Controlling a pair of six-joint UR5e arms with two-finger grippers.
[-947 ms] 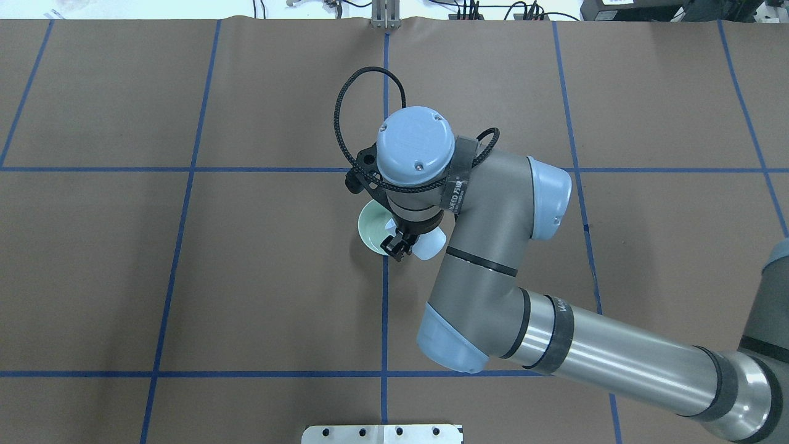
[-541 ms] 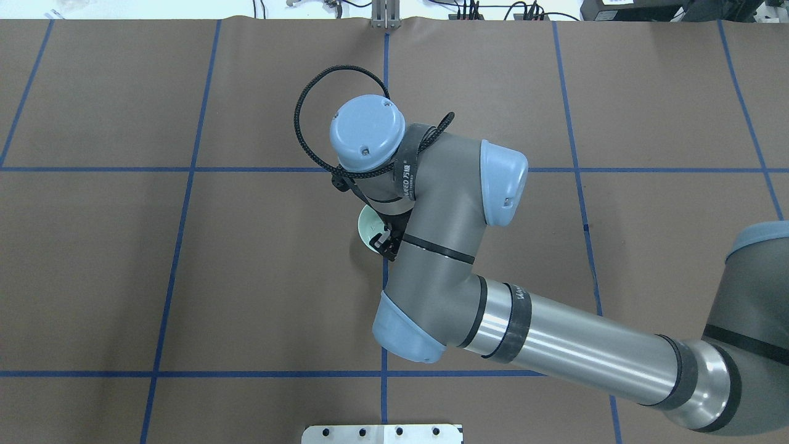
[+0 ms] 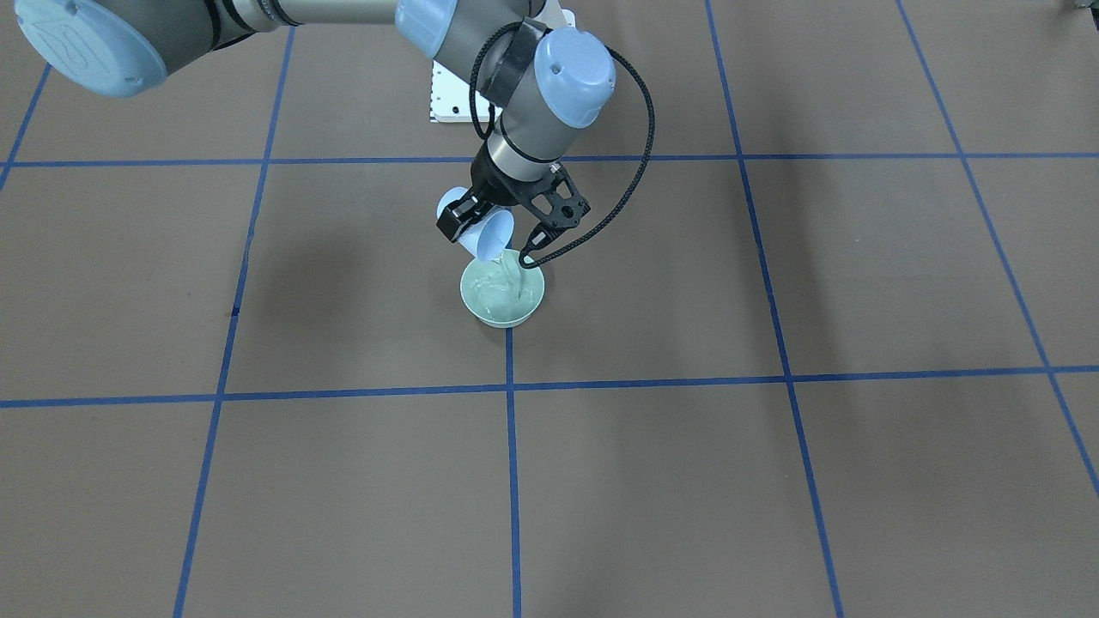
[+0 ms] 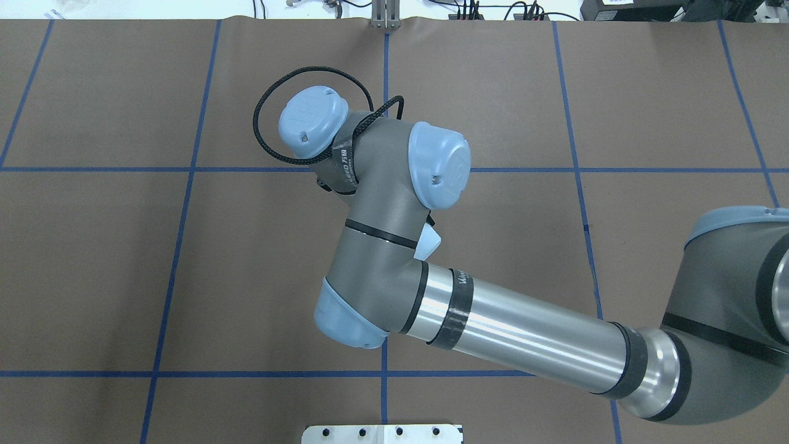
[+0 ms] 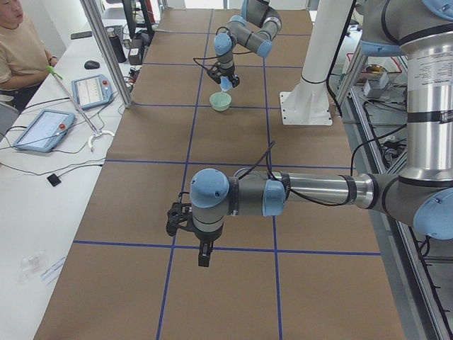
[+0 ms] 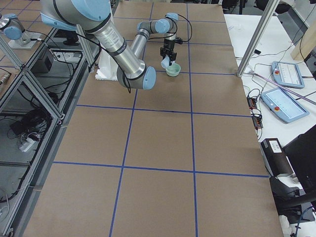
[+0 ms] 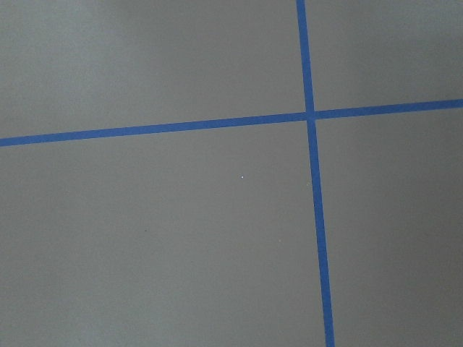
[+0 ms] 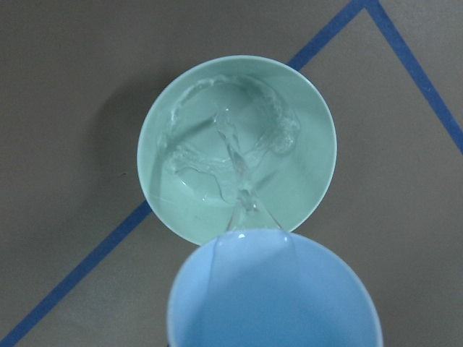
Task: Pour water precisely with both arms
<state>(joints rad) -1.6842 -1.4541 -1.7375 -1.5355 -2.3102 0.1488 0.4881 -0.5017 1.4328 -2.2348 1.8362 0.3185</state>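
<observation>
Pour under way: the right gripper clamps the pale blue cup, tipped at frame centre. A water stream runs into the green bowl just below it, and the bowl is partly filled. Emptying and righting the cup look like what's left. The left gripper hangs lower-centre in the left side view; I cannot tell how open it is. Count: one cup, one bowl, right arm plus left arm.

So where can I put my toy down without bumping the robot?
The brown squares on the far side of the blue tape line from the robot are bare. It is crowded at the green bowl, where the right gripper tips the blue cup over it. The left gripper hangs over squares on the robot's left.
</observation>
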